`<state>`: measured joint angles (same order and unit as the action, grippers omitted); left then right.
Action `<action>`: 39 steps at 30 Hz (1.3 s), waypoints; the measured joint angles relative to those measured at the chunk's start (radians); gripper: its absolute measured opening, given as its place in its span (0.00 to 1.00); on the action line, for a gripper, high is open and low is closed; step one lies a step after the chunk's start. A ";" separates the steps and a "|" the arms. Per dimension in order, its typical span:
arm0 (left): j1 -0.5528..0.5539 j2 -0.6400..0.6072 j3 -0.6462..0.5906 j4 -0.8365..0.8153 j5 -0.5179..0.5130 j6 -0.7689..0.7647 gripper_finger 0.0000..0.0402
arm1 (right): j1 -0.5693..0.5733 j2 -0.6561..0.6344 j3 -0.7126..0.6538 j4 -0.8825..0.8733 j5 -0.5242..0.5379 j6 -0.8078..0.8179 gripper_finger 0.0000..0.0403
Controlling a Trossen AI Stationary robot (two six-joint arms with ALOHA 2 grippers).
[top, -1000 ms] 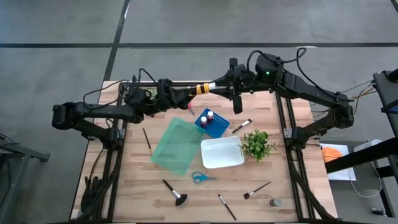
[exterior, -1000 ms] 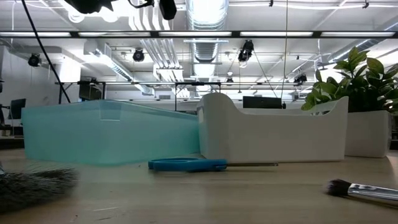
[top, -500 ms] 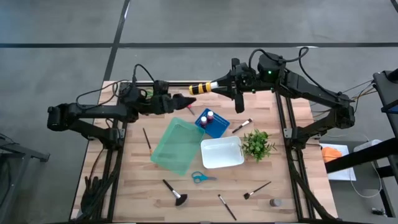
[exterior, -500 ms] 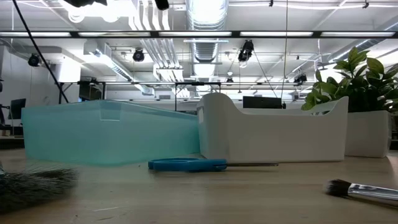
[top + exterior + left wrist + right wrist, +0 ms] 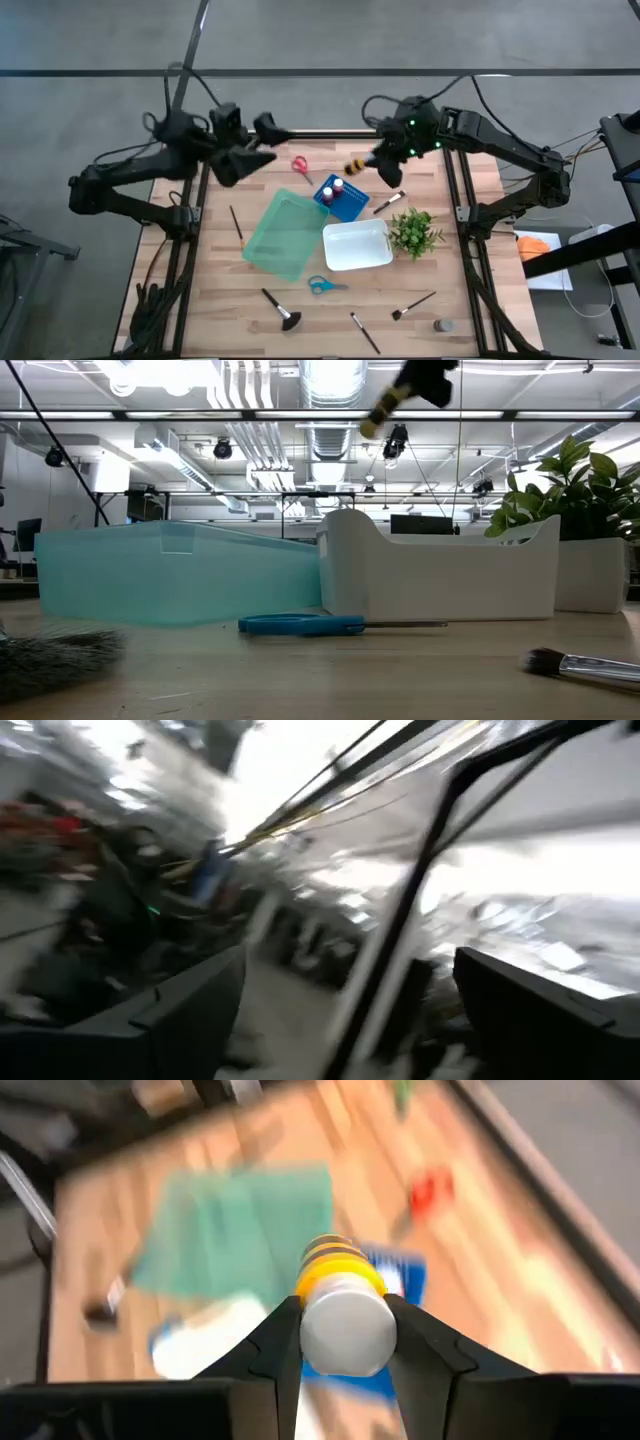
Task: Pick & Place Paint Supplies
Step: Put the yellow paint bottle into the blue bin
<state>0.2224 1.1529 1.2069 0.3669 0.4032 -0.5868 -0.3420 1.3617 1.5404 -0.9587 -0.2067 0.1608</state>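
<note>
Wooden table [image 5: 220,300], right fingers [image 5: 430,1355] clamping yellow-banded bottle [image 5: 340,1305], left fingers [image 5: 190,1010] spread.

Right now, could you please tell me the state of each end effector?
Left end effector: open, holding nothing.
Right end effector: closed on the yellow-and-black banded paint bottle.

No legible text, label, brand, number or sign appears in any of the four views. No item on the table shows lettering, and the room behind the table in the low view shows no sign that can be read; both wrist views are too blurred for any marking to be made out.
</note>
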 joint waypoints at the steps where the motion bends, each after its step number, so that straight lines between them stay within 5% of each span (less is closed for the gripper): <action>1: 0.012 0.001 0.047 -0.096 -0.004 0.052 0.87 | 0.000 0.000 -0.006 -0.048 0.001 0.002 0.27; 4: 0.040 0.008 0.196 -0.427 -0.079 0.248 0.81 | 0.001 0.001 -0.025 -0.158 -0.001 0.026 0.27; 7: 0.054 0.030 0.329 -0.734 -0.277 0.384 0.74 | 0.001 0.001 -0.062 -0.185 -0.007 0.094 0.27; 11: 0.056 0.044 0.423 -0.947 -0.474 0.462 0.62 | 0.001 0.007 -0.112 -0.146 -0.034 0.184 0.27; 16: 0.055 0.041 0.423 -1.084 -0.639 0.435 0.45 | 0.020 0.070 -0.144 -0.076 -0.034 0.272 0.27; 22: 0.055 0.047 0.422 -1.167 -0.665 0.430 0.33 | 0.053 0.202 -0.123 -0.066 0.048 0.282 0.27; 31: 0.054 0.047 0.422 -1.297 -0.759 0.411 0.31 | 0.123 0.306 -0.074 -0.034 0.211 0.285 0.27; 39: 0.055 0.047 0.422 -1.362 -0.829 0.433 0.31 | 0.176 0.367 -0.074 0.006 0.241 0.353 0.27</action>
<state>0.2775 1.1995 1.6287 -0.9950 -0.4259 -0.1543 -0.1662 1.7288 1.4664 -0.9531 0.0344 0.5135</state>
